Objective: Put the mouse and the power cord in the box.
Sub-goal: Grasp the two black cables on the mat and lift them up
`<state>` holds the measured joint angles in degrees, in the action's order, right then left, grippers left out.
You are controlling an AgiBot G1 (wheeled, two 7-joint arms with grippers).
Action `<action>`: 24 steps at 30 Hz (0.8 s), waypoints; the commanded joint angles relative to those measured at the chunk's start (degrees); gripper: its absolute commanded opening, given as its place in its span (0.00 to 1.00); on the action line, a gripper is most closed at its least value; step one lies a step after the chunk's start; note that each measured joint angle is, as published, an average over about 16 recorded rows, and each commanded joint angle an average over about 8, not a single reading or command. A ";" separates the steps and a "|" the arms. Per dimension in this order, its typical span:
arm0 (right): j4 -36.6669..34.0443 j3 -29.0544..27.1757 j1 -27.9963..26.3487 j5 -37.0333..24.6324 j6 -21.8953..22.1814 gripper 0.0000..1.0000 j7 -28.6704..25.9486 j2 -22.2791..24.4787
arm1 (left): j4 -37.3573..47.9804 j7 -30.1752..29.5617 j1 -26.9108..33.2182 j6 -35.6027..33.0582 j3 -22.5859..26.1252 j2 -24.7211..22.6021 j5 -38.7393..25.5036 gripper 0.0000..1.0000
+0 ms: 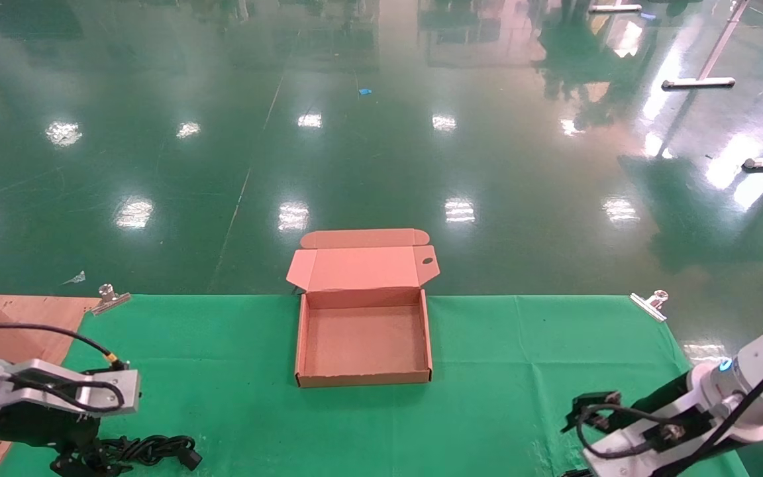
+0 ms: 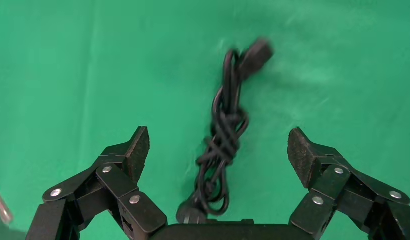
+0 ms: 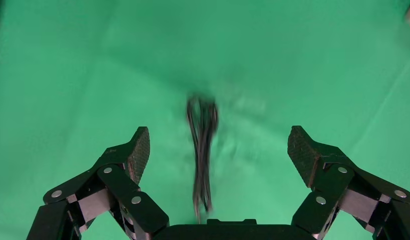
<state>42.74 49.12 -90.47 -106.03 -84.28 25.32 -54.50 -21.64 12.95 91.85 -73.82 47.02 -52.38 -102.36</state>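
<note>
Box (image 1: pixel 363 344) sits open and empty, so nothing's packed: my left gripper (image 2: pixel 218 155) hangs wide open over the power cord (image 2: pixel 224 135) well left of it, right gripper (image 3: pixel 218 155) equally spread, empty; I see no mouse.

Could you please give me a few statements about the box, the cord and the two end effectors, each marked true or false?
1. The box stands open on the green cloth with nothing inside. True.
2. The left end effector is shut on the power cord. False: its fingers are spread wide, with the bundled cord lying on the cloth between them, ungripped.
3. The box's lid is folded back, away from the robot. True.
4. The right end effector is closed. False: its fingers are spread, above a thin black cable on the cloth.
5. The power cord lies inside the box. False: it lies at the cloth's near left corner, below the left end effector.
</note>
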 commanded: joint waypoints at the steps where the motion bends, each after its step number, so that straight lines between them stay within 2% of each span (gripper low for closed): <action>1: -2.83 0.78 -0.69 -1.78 1.22 1.00 2.29 -0.88 | 3.35 1.62 0.55 2.55 0.92 -1.60 -2.02 1.00; 12: -17.39 2.90 -1.31 -6.03 9.27 1.00 10.96 -6.68 | 13.30 7.42 0.03 8.03 1.17 -6.20 -2.49 1.00; 24: -29.04 2.89 -1.86 -6.03 13.97 1.00 17.40 -10.69 | 18.13 10.55 -0.12 12.32 0.93 -7.93 -2.25 1.00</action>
<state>13.96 51.83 -92.41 -111.78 -70.60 42.57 -65.02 -3.66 23.46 91.70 -61.68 47.99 -60.27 -104.67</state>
